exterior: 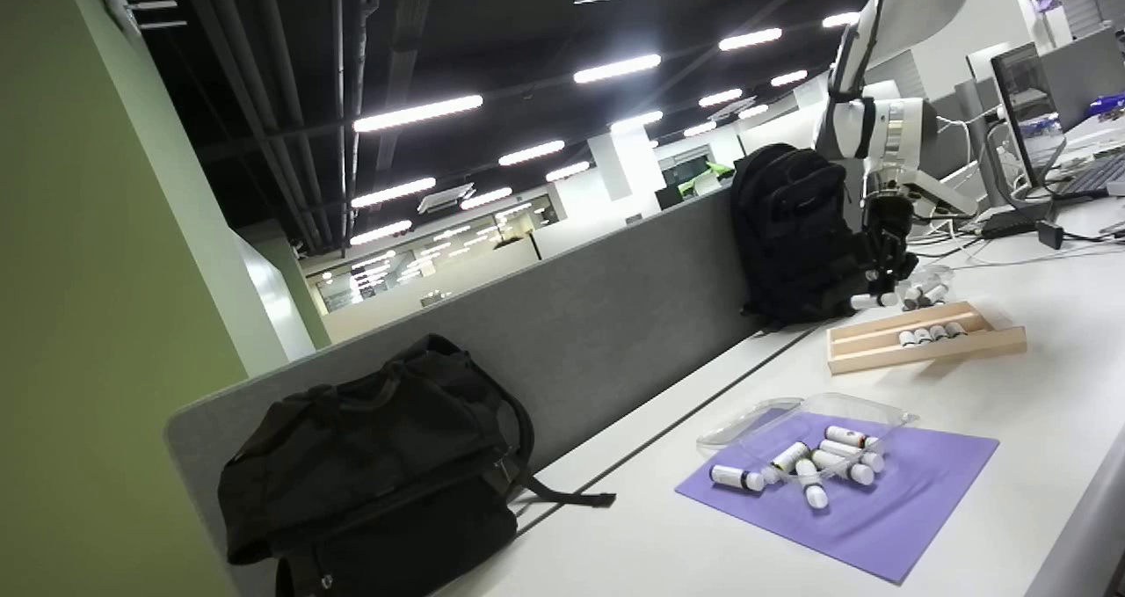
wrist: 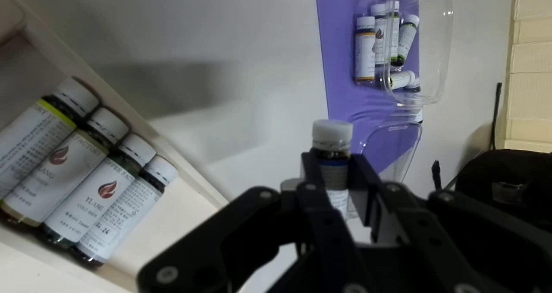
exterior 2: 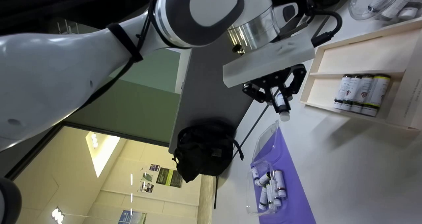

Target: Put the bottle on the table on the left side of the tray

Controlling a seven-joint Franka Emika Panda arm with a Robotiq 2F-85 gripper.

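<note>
A small bottle (wrist: 334,174) with a white cap and a blue band is between the fingers of my gripper (wrist: 330,159), which is shut on it. The bottle's cap sticks out past the fingertips. In both exterior views the bottle (exterior: 866,302) (exterior 2: 280,100) is held above the table (exterior: 1068,316), beside the tan wooden tray (exterior: 923,361). My gripper (exterior 2: 279,102) is off the tray's end in an exterior view. The tray (exterior 2: 359,75) has long compartments. Several white-capped bottles (wrist: 82,155) lie side by side in one of them.
A purple mat (exterior: 940,491) carries an open clear plastic box (wrist: 446,47) and several loose bottles (exterior 2: 279,181). Another clear container of bottles (exterior: 932,285) stands behind the tray. Black backpacks (exterior: 791,228) (exterior: 378,465) lean along the grey partition (exterior: 633,324).
</note>
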